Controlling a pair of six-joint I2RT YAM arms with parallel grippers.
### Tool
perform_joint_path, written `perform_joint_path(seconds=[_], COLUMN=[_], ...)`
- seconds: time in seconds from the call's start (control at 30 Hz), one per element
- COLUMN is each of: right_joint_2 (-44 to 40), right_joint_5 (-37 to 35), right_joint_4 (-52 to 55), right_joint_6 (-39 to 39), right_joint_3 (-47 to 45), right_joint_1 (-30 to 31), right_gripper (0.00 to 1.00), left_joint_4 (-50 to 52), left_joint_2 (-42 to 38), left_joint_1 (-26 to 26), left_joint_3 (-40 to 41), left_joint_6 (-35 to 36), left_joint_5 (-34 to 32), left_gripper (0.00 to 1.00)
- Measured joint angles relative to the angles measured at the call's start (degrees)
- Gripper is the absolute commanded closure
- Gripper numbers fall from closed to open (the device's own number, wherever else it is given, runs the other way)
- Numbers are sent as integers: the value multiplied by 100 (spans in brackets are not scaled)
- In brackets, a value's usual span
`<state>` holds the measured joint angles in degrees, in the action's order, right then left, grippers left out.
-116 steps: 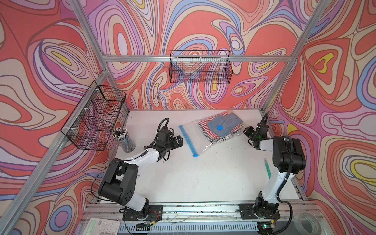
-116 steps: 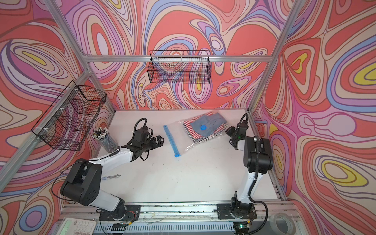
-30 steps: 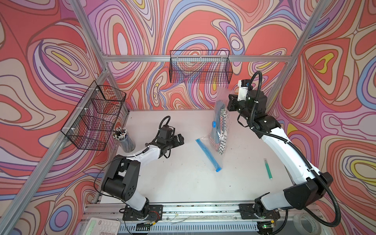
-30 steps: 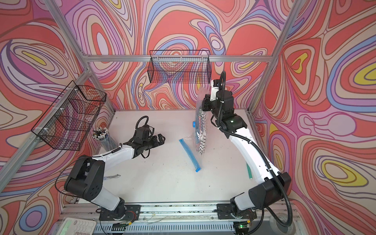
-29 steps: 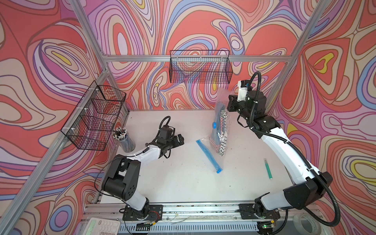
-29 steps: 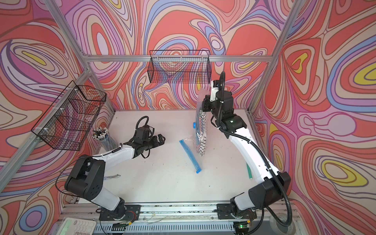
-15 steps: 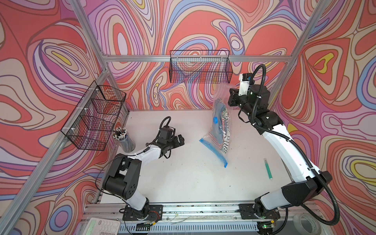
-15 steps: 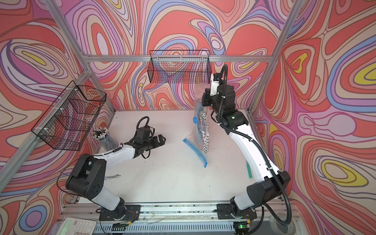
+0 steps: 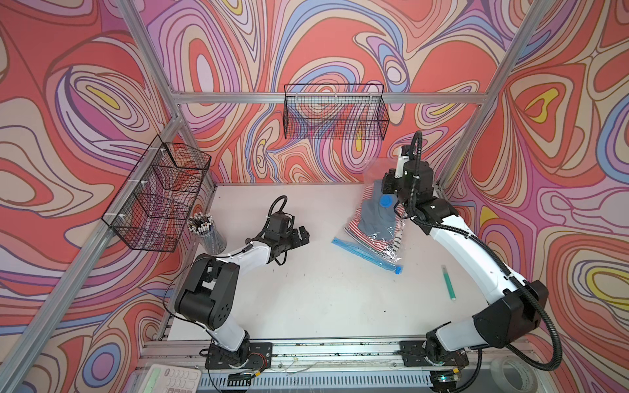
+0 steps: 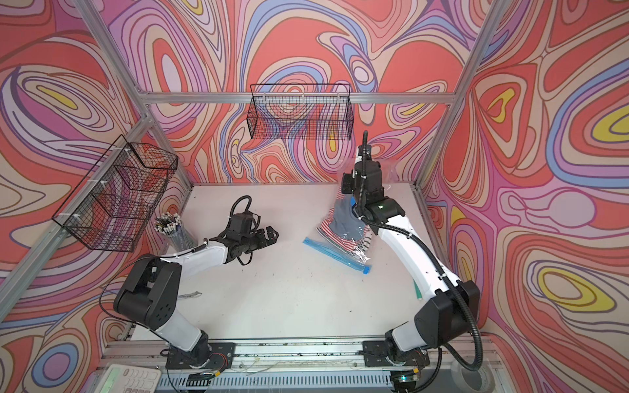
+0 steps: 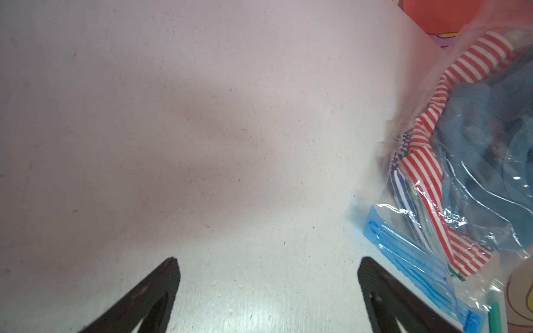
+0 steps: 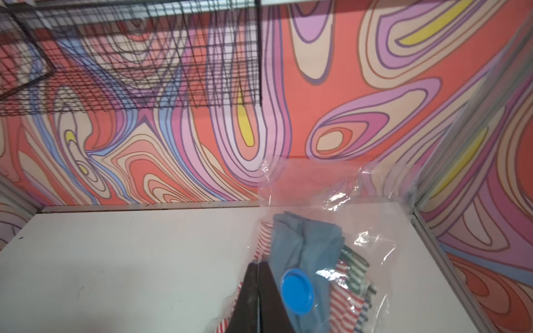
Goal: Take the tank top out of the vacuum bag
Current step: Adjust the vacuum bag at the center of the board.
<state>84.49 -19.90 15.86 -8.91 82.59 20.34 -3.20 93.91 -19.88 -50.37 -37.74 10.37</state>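
vacuum bag [image 11: 490,201] cropped, green pen [image 10: 417,291] half hidden

White link shells and black joint housings form the left arm [image 9: 253,256], lower left, and the right arm [image 9: 471,253], right. A black, seemingly ribbed cable [image 9: 559,347] runs along the latter.

We see the right gripper [image 12: 258,291] has lifted the flat vacuum bag [image 9: 377,217], which now hangs with its zip strip [image 9: 366,253] on the table [image 9: 306,292].
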Motion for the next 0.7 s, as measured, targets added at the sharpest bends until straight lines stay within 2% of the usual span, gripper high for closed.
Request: perform_joint_path(seconds=[0.07, 0.1, 0.13, 0.17, 0.23, 0.3, 0.4, 0.47, 0.57, 0.7], right_joint_2=[-48, -79, -122, -175, -249, -297, -374, -402, -442, -490], right_joint_5=[-289, -400, -470, -481, -437, -295, 20, 221, 343, 306], right_joint_4=[127, 199, 236, 289, 433, 544, 636, 767, 916, 1040], right_joint_6=[-81, -107, -140, -129, -133, -136, -129, -125, -149, -234], right_joint_3=[-136, -186, -245, -304, -380, -474, -870, -1198, -1810, -2603], right_joint_1=[0, 0, 0, -2, 0, 0, 0, 0, 63, 498], right_gripper=[100, 86, 64, 46, 32, 27, 26, 21, 21, 21], left_joint_4=[-4, -9, -22, -24, -39, -42, -46, -46, -46, -46], left_joint_2=[72, 105, 138, 162, 195, 197, 197, 197, 197, 190], left_joint_1=[0, 0, 0, 0, -2, -2, -2, -9, -48, -118], left_joint_3=[-52, -68, -79, -87, -92, -92, -92, -92, -92, -92], left_joint_6=[-2, -2, -2, -4, -4, -7, -9, -24, -26, -26], left_joint_5=[24, 37, 66, 94, 146, 175, 212, 229, 238, 273], left_gripper=[0, 0, 0, 0, 0, 0, 0, 0, 0, 0])
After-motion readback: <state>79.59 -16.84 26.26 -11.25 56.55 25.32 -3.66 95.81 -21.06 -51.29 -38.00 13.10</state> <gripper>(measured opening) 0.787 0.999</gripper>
